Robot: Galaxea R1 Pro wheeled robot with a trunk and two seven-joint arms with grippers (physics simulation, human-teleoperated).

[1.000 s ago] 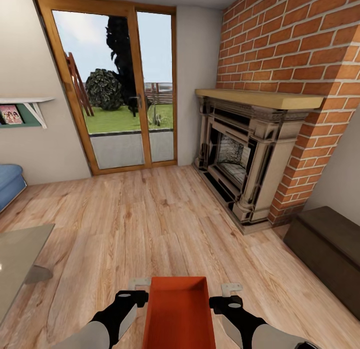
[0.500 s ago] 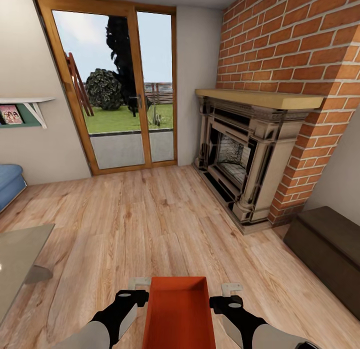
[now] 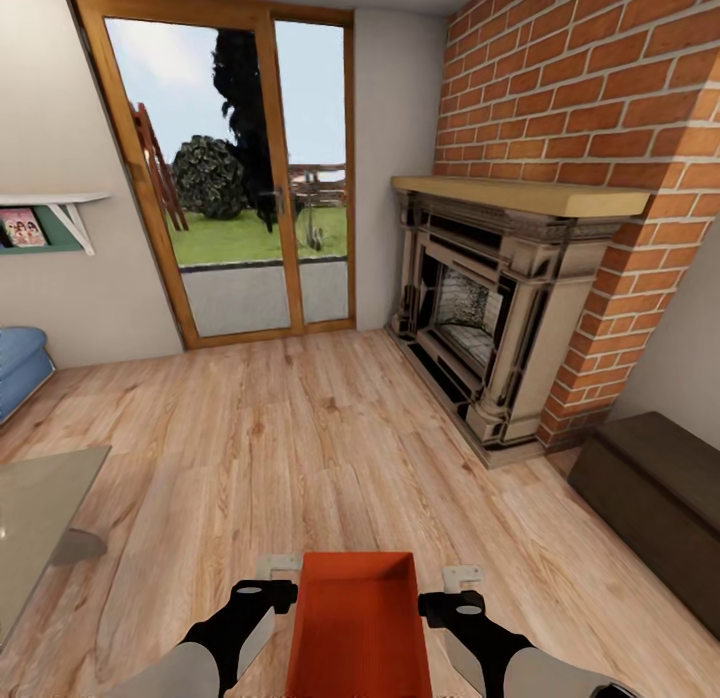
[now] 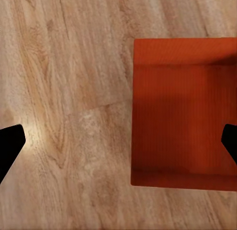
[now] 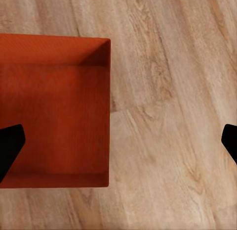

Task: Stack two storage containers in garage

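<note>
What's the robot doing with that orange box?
The robot is in the living room, and an orange storage container sits between its two arms, above the wood-plank floor. The left pincer is at one long side, the right pincer at the other, both open wide. Ahead are a brick fireplace and a glass door. No garage yet.

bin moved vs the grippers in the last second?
No. The bin sits between the left gripper and right gripper as before; the view only shifted slightly against the fireplace.
</note>
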